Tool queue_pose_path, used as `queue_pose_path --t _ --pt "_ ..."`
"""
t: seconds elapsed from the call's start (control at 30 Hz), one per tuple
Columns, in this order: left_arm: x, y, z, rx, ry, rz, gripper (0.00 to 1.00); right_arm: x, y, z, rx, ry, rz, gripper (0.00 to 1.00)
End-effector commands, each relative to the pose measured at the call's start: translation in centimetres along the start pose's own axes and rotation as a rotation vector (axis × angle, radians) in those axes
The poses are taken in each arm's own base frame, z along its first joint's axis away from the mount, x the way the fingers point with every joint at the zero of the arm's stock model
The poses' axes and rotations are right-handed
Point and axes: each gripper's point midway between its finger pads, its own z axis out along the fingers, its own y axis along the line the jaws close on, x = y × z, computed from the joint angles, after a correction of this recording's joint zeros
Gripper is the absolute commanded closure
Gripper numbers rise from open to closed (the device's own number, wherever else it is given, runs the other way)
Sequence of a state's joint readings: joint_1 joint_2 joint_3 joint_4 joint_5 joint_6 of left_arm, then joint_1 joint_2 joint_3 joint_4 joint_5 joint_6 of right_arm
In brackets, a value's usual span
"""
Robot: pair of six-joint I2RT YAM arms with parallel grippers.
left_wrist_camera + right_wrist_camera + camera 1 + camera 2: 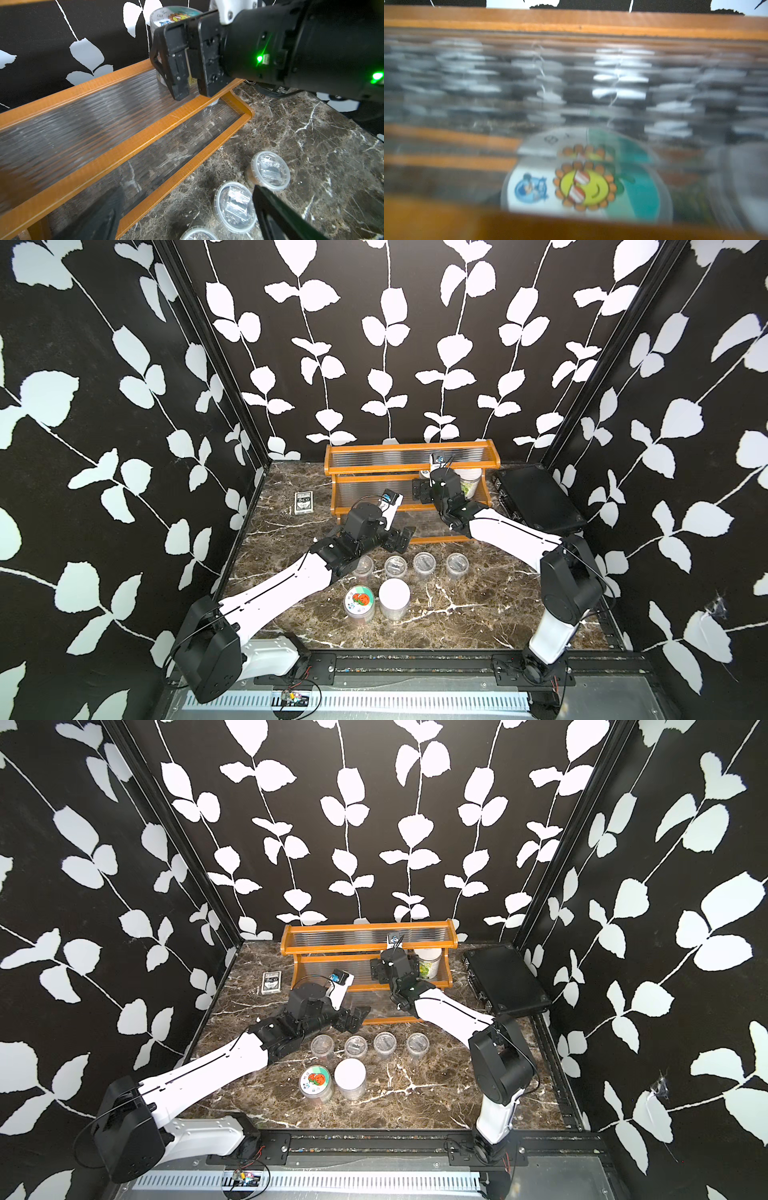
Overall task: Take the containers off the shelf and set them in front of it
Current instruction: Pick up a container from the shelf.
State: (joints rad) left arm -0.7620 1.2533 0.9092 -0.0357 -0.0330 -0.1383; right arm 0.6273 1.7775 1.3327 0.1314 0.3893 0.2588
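Right jaws stand wide apart, right up at the sunflower-lid jar on the shelf's middle tier. A white-lid jar sits just beside it, near the end post. Left jaws gape too, empty, over the bottom rail. Four cups line up out front, with open table to their right.

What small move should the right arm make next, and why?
Probably ease the open right jaws closer until they straddle the sunflower-lid jar. It stands on the shelf, not yet gripped, beside a white-lid jar, and the jaws are right in front of it.
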Motion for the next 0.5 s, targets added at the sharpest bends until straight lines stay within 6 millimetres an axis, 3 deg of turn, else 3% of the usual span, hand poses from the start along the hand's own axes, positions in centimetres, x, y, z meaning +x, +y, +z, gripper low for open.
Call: queue_pose_path --t 0.0,0.27,0.47 --pt "0.2 0.0 -0.8 0.015 -0.002 -0.003 0.01 -3.5 0.0 0.2 0.014 -0.094 0.026 0.00" --pt "0.8 0.0 -1.4 0.014 -0.004 -0.014 0.01 -3.4 0.6 0.3 -0.016 -0.085 0.018 0.13" --pt "1.1 0.1 -1.8 0.013 0.000 -0.015 0.01 -3.7 1.5 -1.2 -0.097 -0.091 -0.017 0.18"
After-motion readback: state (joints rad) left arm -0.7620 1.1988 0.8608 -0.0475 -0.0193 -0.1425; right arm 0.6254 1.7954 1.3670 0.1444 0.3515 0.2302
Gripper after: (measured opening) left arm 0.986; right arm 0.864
